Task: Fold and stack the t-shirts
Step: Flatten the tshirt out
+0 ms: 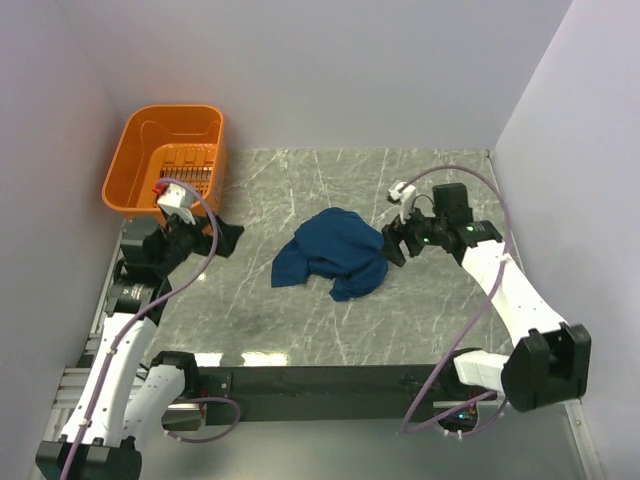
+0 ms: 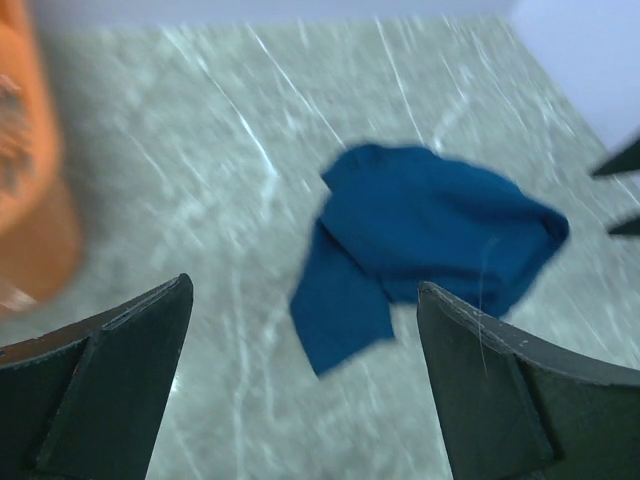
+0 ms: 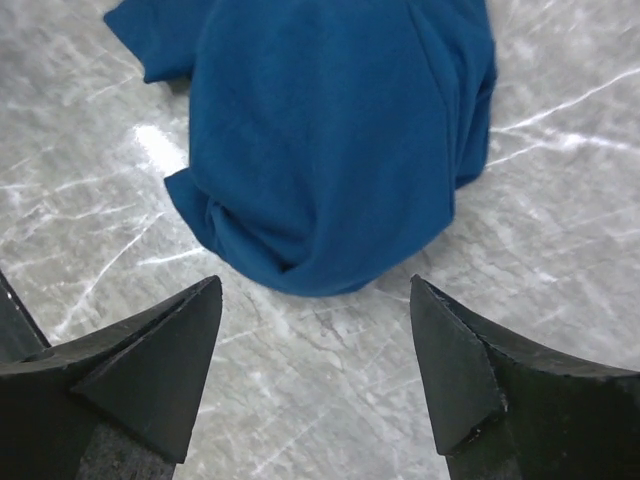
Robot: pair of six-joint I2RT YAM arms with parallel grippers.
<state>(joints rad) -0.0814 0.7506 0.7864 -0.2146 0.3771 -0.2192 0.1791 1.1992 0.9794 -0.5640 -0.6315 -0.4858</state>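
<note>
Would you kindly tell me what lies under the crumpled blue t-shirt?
Only the grey marbled table shows around the t-shirt, which rests on it. The heap hides whatever lies beneath, and no chest print shows.

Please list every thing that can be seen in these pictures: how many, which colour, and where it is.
t-shirt: one, dark blue, crumpled in a heap near the middle of the table
basket: one, orange plastic, at the far left corner of the table
table: one, grey-green marble pattern, under the t-shirt and the basket
walls: pale, to the left, behind and to the right of the table
left gripper: one, black, open, between the basket and the t-shirt, holding nothing
right gripper: one, black, open, close to the right side of the t-shirt, nothing between the jaws
</note>
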